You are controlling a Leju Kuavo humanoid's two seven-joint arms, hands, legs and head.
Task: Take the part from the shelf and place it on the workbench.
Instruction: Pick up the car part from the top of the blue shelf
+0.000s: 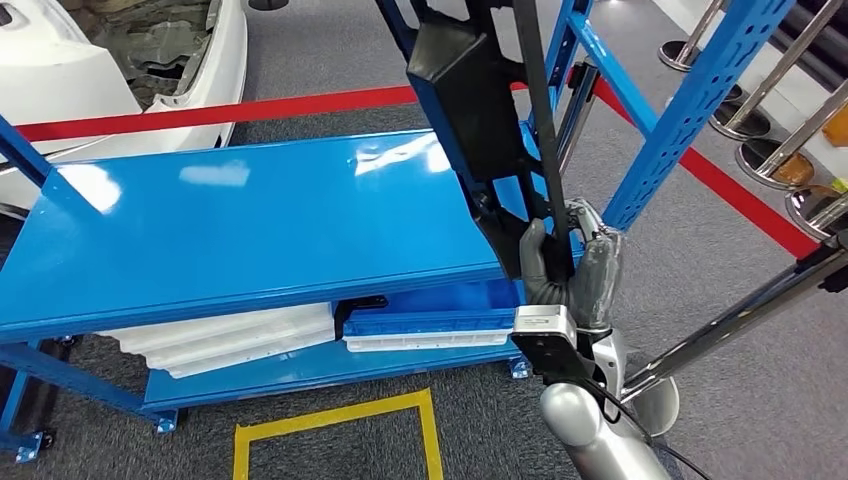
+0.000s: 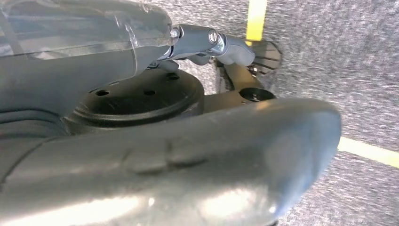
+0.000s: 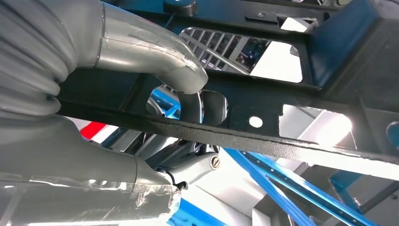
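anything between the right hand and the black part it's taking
Nothing: the right hand grips the black part directly, fingers wrapped around its bar in the right wrist view.

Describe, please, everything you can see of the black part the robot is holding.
The black part is a long frame of matt, metal-looking bars with cut-out openings, round holes and a boxy section at its upper end. It stands steeply tilted beside the blue shelf, above its top deck. The right hand grips a lower bar, thumb on one side and fingers wrapped through an opening.
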